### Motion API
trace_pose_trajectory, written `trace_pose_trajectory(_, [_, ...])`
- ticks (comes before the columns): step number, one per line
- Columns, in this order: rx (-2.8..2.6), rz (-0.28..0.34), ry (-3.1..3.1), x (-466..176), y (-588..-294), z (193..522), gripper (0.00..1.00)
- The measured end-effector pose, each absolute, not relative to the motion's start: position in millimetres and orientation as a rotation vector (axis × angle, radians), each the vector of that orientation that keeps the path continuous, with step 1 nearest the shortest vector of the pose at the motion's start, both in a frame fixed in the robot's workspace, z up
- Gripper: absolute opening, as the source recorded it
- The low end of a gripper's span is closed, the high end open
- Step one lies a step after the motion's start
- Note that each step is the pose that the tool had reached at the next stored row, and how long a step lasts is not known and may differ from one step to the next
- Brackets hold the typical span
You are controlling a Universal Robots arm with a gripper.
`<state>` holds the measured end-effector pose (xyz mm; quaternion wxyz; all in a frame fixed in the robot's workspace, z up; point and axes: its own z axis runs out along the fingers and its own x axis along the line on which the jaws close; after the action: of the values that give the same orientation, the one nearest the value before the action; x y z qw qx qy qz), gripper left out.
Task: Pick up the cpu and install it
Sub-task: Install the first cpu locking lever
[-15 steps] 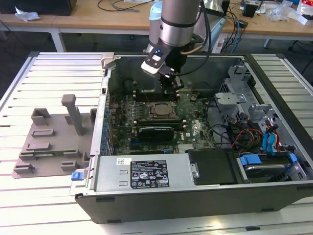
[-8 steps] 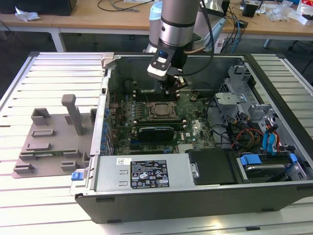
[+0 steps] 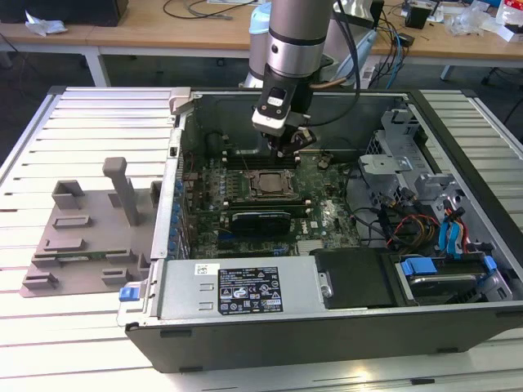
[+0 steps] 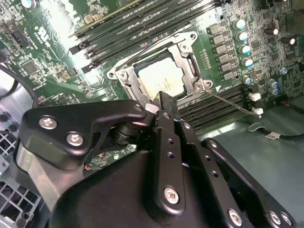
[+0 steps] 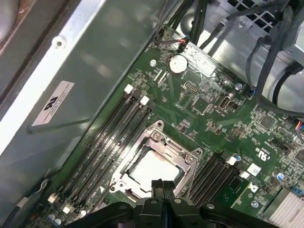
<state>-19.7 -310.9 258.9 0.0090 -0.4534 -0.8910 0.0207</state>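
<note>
The cpu [image 4: 161, 78] is a silvery-white square lying flat inside the metal-framed socket [image 4: 187, 61] on the green motherboard; it also appears in the first wrist view as the cpu [image 5: 151, 168]. My gripper [image 5: 162, 184] hangs just above the socket's edge, its black fingers pressed together with nothing between them. In the exterior view the gripper [image 3: 292, 145] is inside the open computer case, a little behind the socket [image 3: 267, 183]. In the second wrist view the gripper [image 4: 161, 100] tip covers one side of the socket frame.
Memory slots [image 5: 111, 137] flank the socket on both sides. A grey plastic tray [image 3: 82, 237] lies on the slatted table at the exterior view's left. The power supply [image 3: 245, 286], drive cage [image 3: 409, 175] and loose cables [image 3: 413, 224] crowd the case.
</note>
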Motion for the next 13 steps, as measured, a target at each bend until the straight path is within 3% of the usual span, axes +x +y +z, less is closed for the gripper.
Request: trace_pose_trajectory(13, [-1.221, 0.067, -2.878, -19.7, -310.9, 258.9, 0.11])
